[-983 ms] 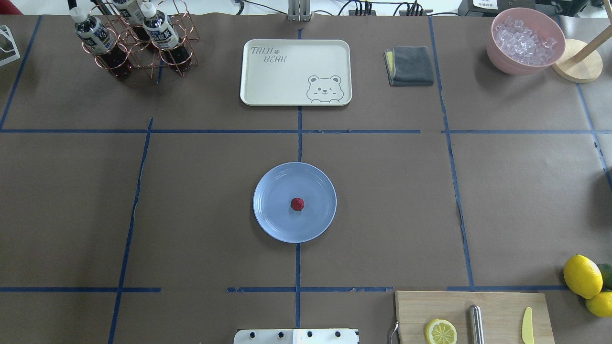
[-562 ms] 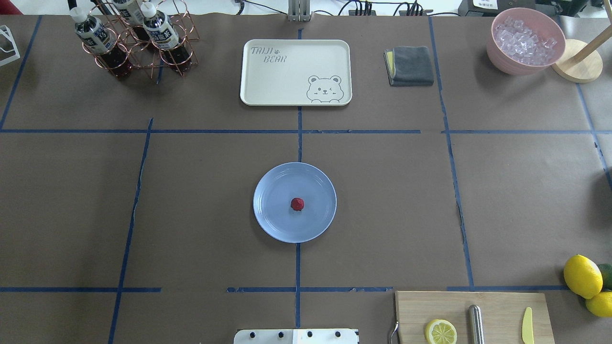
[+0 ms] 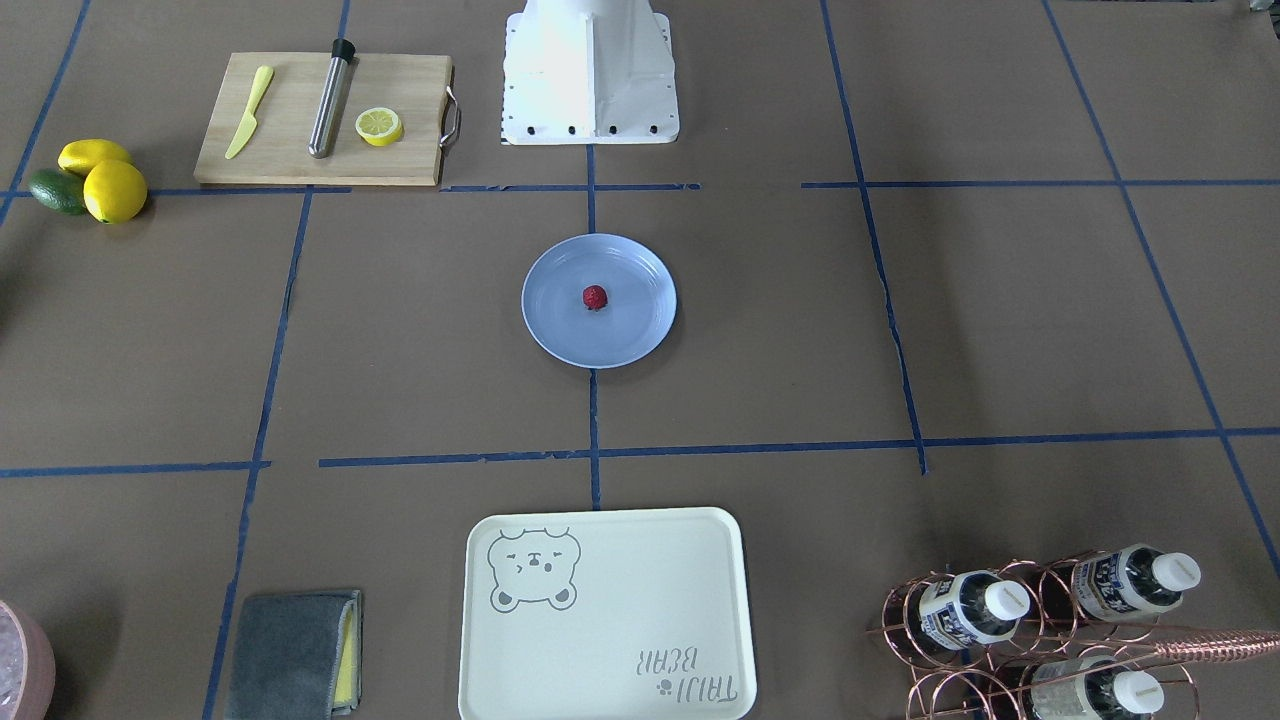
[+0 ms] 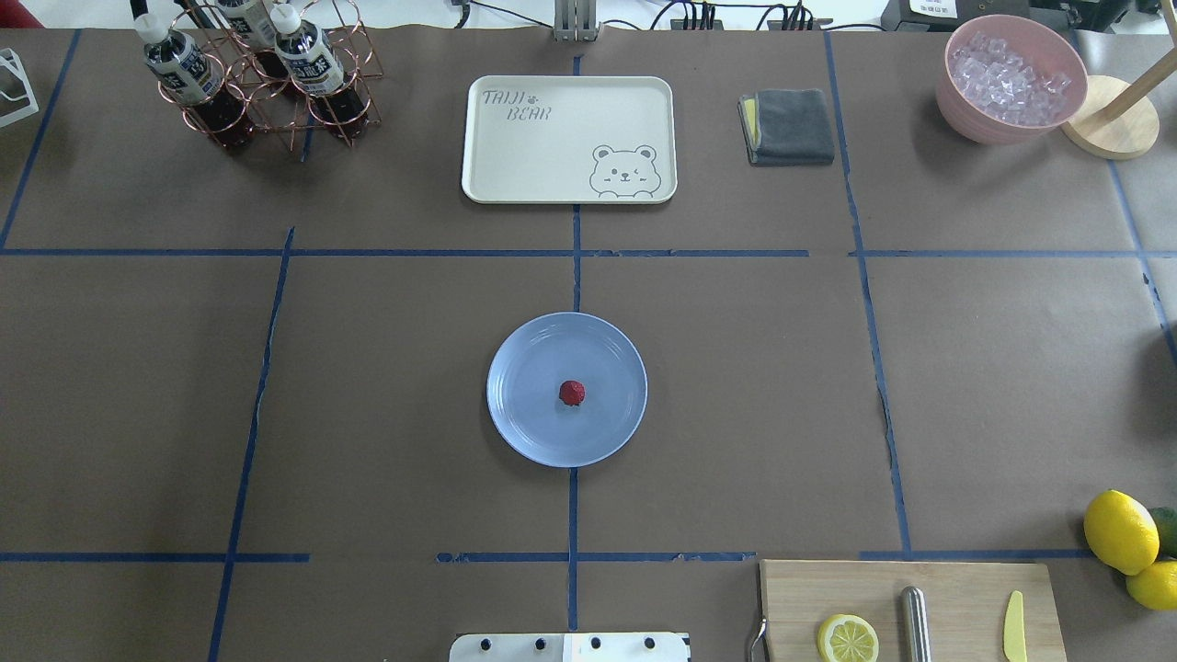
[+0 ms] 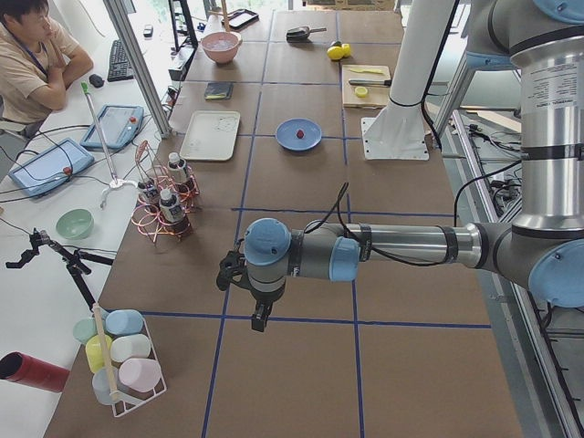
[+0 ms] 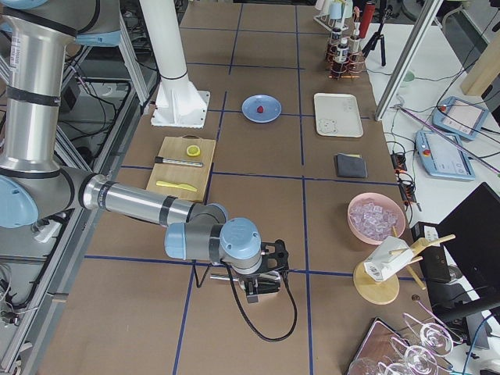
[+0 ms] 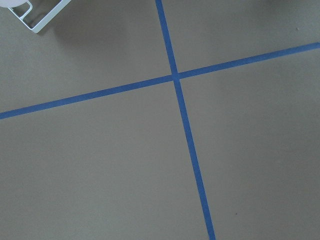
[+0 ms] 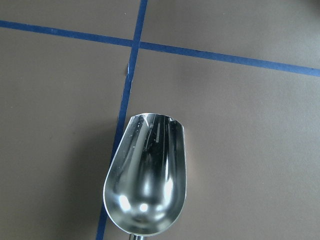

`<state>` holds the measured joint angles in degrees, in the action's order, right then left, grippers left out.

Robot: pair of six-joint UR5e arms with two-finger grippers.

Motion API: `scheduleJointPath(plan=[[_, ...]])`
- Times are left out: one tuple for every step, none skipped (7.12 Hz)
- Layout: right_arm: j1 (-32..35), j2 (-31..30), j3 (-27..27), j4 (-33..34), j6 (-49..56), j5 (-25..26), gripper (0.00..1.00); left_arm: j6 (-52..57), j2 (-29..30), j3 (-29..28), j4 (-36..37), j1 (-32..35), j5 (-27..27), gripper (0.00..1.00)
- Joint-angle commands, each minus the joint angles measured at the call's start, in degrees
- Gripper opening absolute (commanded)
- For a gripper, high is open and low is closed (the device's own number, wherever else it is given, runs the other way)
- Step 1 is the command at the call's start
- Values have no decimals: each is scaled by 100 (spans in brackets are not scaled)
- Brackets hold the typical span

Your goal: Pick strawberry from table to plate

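The strawberry (image 4: 571,393) sits close to the middle of the plate (image 4: 524,423), a small, bumpy, dark-red lump on smooth light-blue plastic. The plate is round and shallow with a raised rim, and it lies on a blue tape line (image 4: 573,515) running down the table (image 4: 736,386). The table is covered in matte brown paper, ruled into rectangles by that tape.

On the side away from the robot is a cream rectangular tray (image 4: 515,156) with rounded corners and a bear drawing. Beside it lies a folded grey cloth (image 4: 793,124). Further along stands a pink bowl (image 4: 961,118) heaped with clear ice cubes (image 4: 1011,78). At the opposite end, a copper wire rack (image 4: 276,124) holds dark bottles (image 4: 179,64) with white caps.

Near the robot's white base (image 4: 570,646) is a wooden cutting board (image 4: 961,588). It carries a lemon half (image 4: 847,638), a steel rod (image 4: 915,625) and a yellow plastic knife (image 4: 1013,627). Two glossy lemons (image 4: 1120,531) and an avocado (image 4: 1166,529) lie beside it.

Both arms are out at the far ends of the table, well away from the plate. The left gripper (image 5: 260,318) hangs over bare paper. The right gripper (image 6: 254,291) is low over the table, and its camera looks down on a polished metal scoop (image 8: 146,180). I cannot tell how far either gripper's fingers are apart, but they hold nothing.

A person (image 5: 27,68) sits at a side desk.
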<state>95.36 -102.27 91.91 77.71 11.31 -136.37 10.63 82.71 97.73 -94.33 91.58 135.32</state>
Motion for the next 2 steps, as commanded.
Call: scheduleJointPath(plan=[[0, -12, -6, -1, 3, 31, 100, 0, 26, 0, -7, 0, -6, 100], [0, -29, -6, 8, 3, 31, 100, 0, 35, 9, -7, 0, -6, 100]])
